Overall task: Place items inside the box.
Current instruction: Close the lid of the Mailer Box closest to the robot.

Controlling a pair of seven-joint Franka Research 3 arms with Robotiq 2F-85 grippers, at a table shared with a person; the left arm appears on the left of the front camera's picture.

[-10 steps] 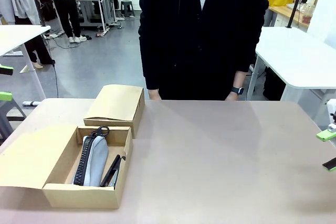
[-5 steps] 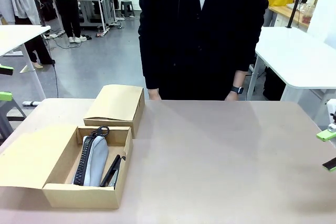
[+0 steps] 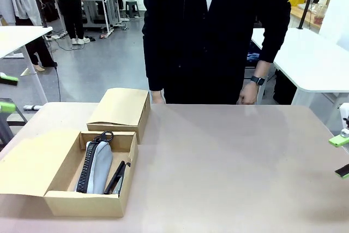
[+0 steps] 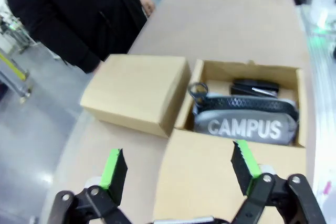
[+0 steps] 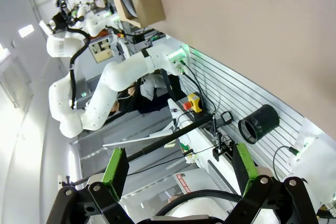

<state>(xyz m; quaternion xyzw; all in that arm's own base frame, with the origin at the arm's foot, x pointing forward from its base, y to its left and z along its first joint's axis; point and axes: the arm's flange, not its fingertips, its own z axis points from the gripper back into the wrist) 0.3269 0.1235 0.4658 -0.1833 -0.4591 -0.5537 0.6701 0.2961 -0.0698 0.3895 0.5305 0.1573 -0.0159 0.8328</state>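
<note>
Open cardboard box point(image 3: 90, 175) is seen at near-left of surface point(image 3: 229, 162), flap folded out flat toward the robot's left, so the opening is kept clear for loading from above. Inside: grey zip pouch lettered "CAMPUS" point(image 4: 242, 127) is laid lengthwise, zip edge w/ black ring pull point(image 4: 198, 89) toward the far end; small black stapler point(image 4: 254, 86) is wedged alongside betw. pouch and box wall. Packing side by side prob. leaves little room for further items. No other stationery is made out on the surface.

Second, closed cardboard box point(image 3: 121, 108) is set just behind the open one, touching or nearly so; cannot be told which.

Left claw point(image 4: 178, 169): jaws are spread wide, nothing between the green pads point(image 4: 114, 169); coming down above and off the flap side of the open box, looking down into it. Right claw point(image 5: 178, 171): jaws fully apart, empty, parked at the right edge of the surface, well apart from both boxes, its pad tips seen at the frame edge in front view point(image 3: 339, 156).

Person in dark top point(image 3: 215, 31) is stood at far side, hands point(image 3: 248, 94) at the far edge, holding nothing visible.

Judgement: loading appears partly or wholly done; left claw is coming down, right claw is idle, likely awaiting a next item from the person.
</note>
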